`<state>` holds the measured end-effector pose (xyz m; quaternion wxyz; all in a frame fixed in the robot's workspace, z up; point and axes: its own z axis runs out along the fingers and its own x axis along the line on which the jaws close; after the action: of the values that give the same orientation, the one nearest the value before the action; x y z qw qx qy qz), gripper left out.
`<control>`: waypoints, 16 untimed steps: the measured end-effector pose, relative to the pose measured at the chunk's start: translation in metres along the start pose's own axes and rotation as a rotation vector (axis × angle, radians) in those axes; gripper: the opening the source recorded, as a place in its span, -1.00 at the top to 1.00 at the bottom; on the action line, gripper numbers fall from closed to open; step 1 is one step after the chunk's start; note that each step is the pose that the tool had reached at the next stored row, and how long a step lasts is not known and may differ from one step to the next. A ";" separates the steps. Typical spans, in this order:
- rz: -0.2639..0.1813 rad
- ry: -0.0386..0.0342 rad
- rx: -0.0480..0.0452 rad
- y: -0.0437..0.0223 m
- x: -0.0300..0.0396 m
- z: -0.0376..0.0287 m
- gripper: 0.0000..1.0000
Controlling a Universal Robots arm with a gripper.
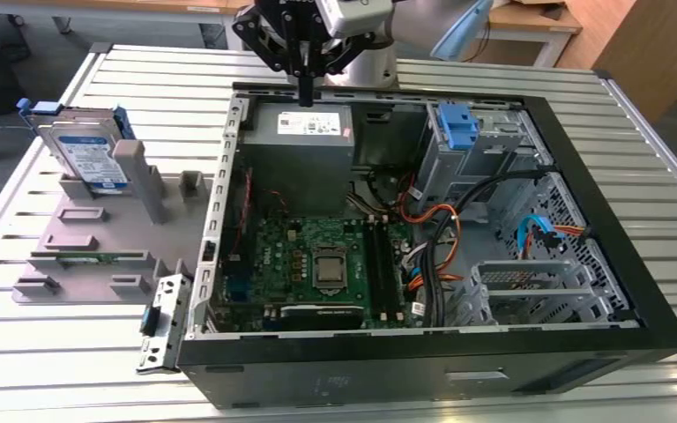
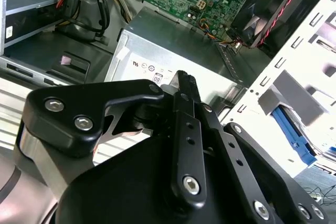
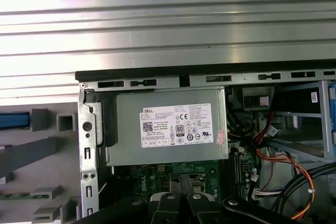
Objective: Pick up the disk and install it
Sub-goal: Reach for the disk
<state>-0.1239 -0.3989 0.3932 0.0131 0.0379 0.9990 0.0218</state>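
The disk (image 1: 85, 152), silver with a blue-and-white label and blue rails, stands upright in a grey holder (image 1: 92, 238) on the table, at the exterior view's left of the open computer case (image 1: 621, 264). My gripper (image 1: 304, 95) hangs far from it, over the case's back edge just above the grey power-supply box (image 1: 303, 132). Its black fingers are shut together with nothing between them, as the second wrist view (image 2: 185, 77) also shows. The first wrist view looks down on the power-supply box (image 3: 168, 129), with a blue rail edge (image 3: 13, 120) beside the case.
Inside the case lie the green motherboard (image 1: 321, 264), bundles of orange and black cables (image 1: 439, 238), a blue plastic bracket (image 1: 458, 123) in the upper bay, and a metal drive cage (image 1: 527, 282). The slatted metal table (image 1: 151, 75) surrounds the case.
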 end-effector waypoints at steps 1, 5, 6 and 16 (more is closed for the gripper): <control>0.000 0.0000 0.0001 0.0000 0.0002 0.0000 0.79; 0.000 0.0000 0.0001 -0.0001 0.0007 0.0000 0.79; 0.000 0.0000 0.0000 -0.0001 0.0008 0.0000 0.79; 0.000 0.0000 0.0001 -0.0001 0.0052 0.0002 0.79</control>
<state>-0.1291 -0.3986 0.3929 0.0131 0.0379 0.9990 0.0217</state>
